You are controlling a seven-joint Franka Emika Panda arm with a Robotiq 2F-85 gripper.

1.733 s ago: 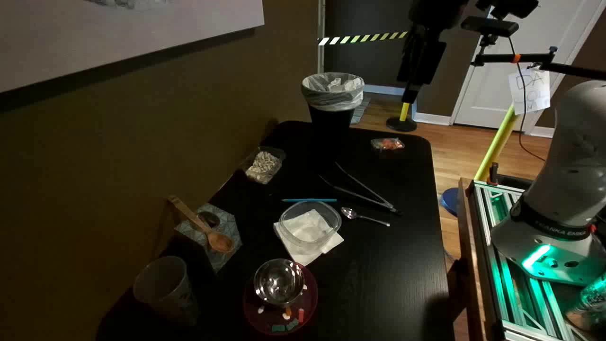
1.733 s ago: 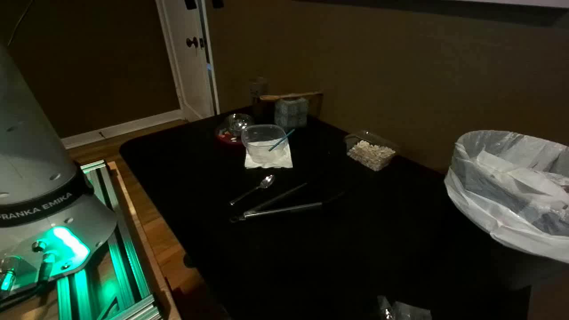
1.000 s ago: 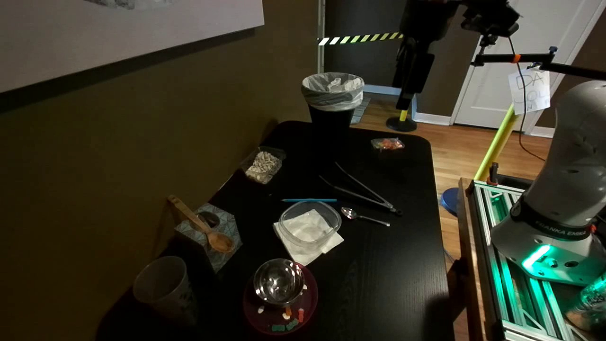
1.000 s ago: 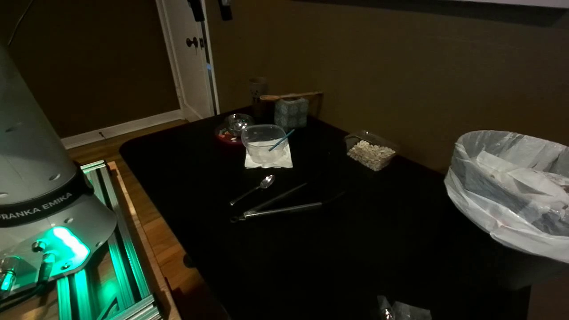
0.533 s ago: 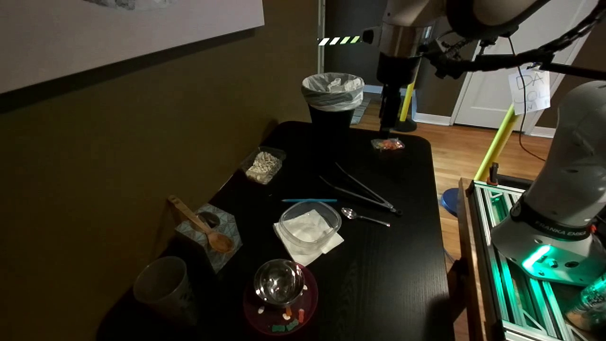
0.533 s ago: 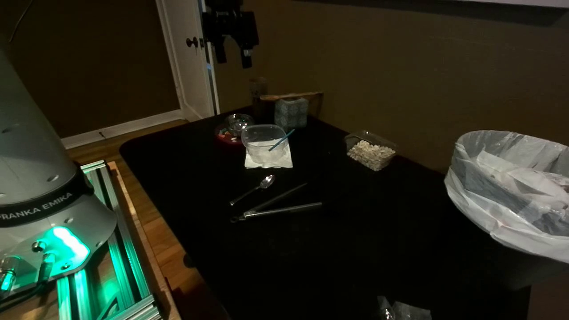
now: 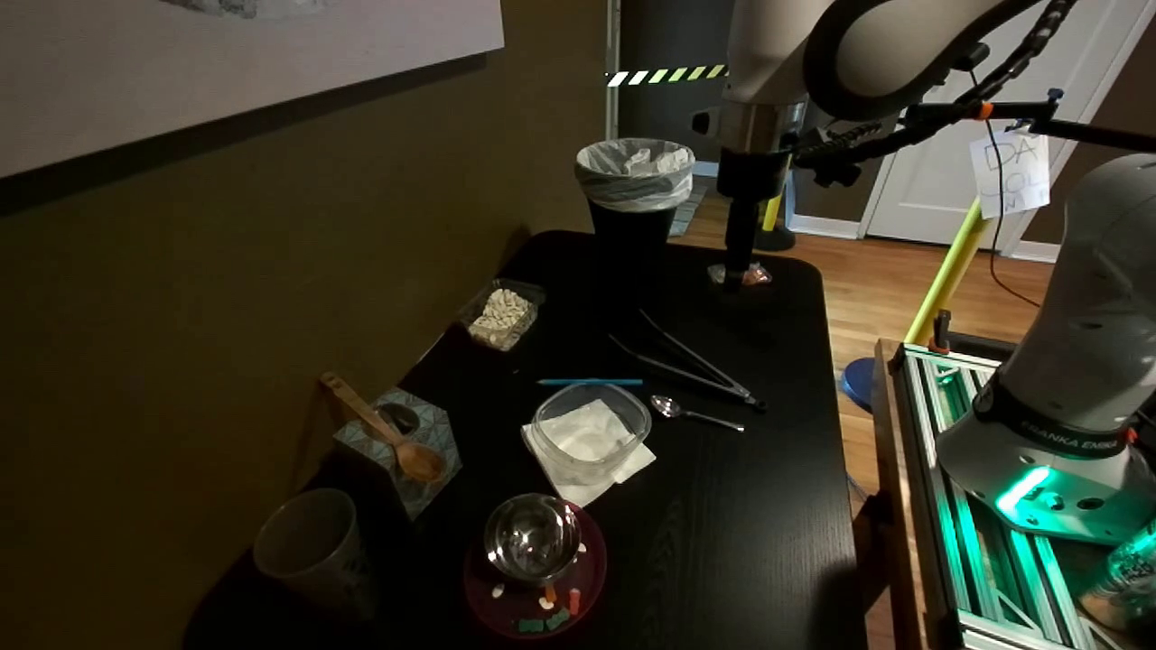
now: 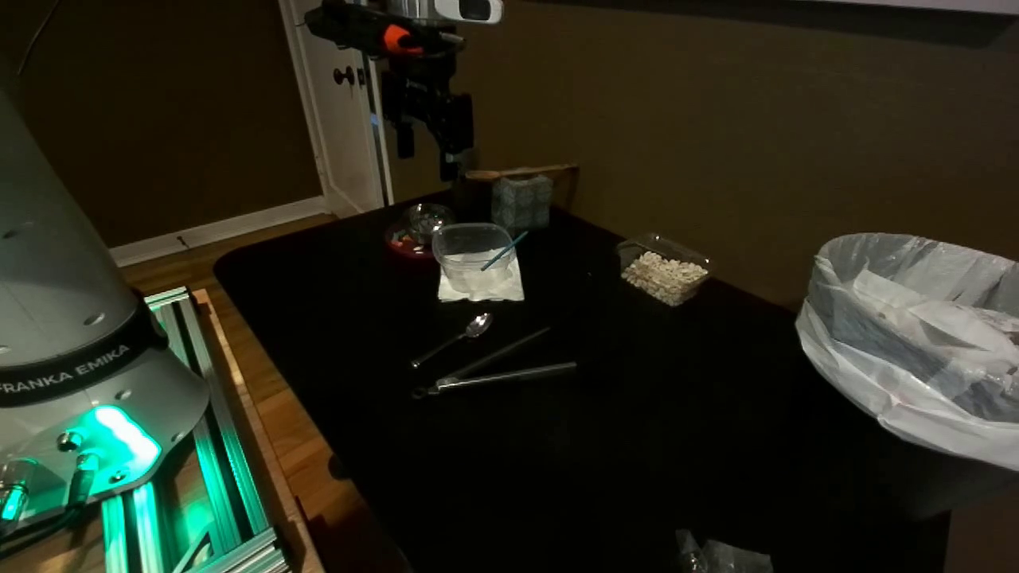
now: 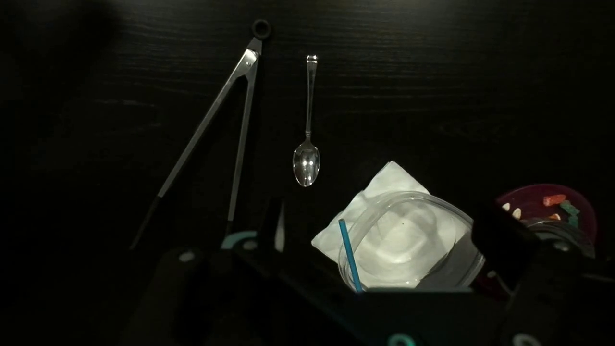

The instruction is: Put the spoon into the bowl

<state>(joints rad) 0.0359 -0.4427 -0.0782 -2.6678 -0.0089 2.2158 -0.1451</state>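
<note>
A metal spoon point(image 9: 309, 124) lies on the dark tabletop point(image 9: 408, 105), in the upper middle of the wrist view, its long axis nearly vertical in the frame, handle end at the top. The pincer point(image 8: 427, 161) hangs above, empty and wide; its two sides show low in the wrist view, left and right, so it should close across the spoon's length. Reaching it likely means travel toward the frame's top, slightly left, then down. The clear squarish bowl point(image 9: 401, 240) sits to the spoon's lower right.
</note>
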